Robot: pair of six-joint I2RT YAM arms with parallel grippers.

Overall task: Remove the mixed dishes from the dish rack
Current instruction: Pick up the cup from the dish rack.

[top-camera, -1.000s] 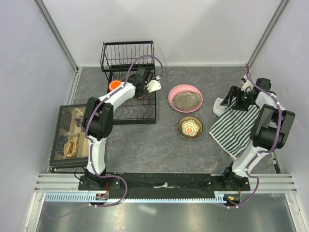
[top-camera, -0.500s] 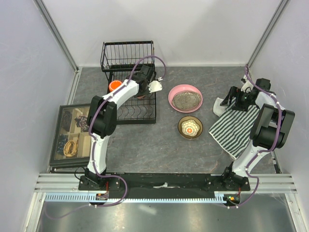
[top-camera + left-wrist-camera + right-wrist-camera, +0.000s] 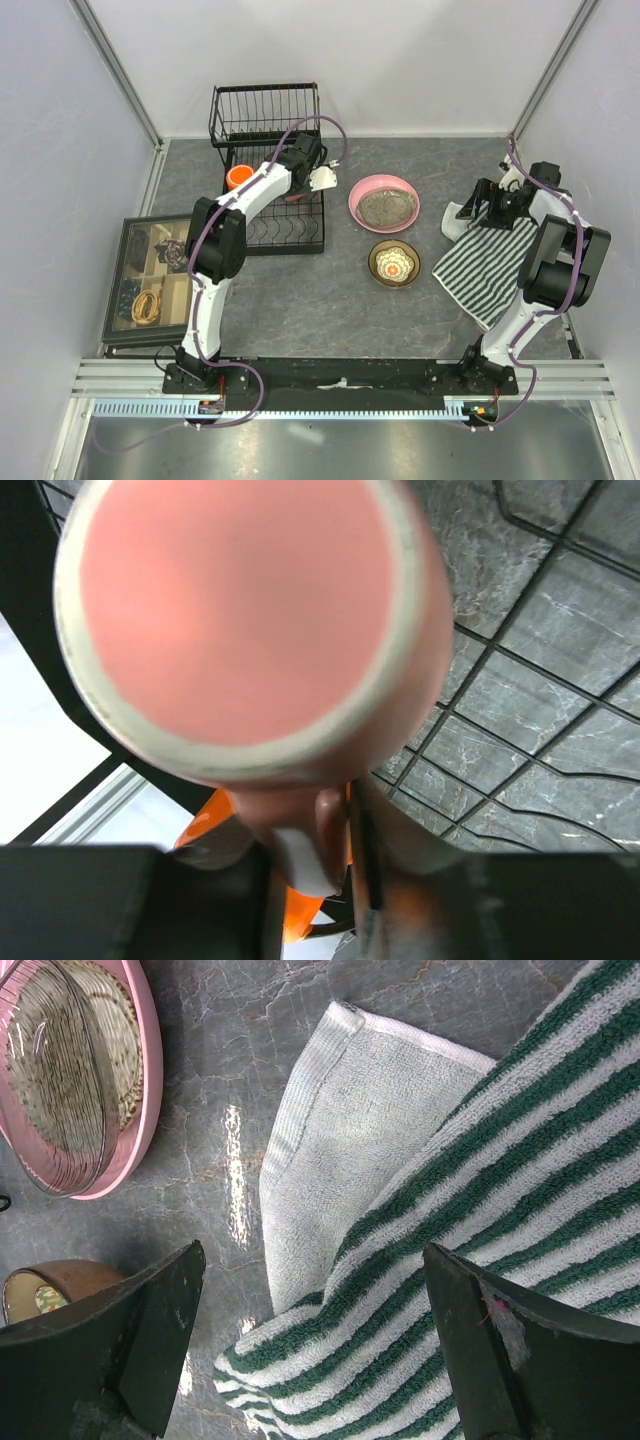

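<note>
Gripping pink mug (image 3: 240,630) by handle, left claw (image 3: 318,852) above dish rack (image 3: 265,118).

The dish rack (image 3: 265,115) and orange mug (image 3: 237,178) hem the left pincer (image 3: 320,855), with bare table (image 3: 330,290) to its right.

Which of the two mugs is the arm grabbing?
The pink mug: its handle sits in the left gripper. The orange mug stands untouched beside it.

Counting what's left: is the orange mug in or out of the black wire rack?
In: the orange mug sits on the base of the black wire rack.
</note>
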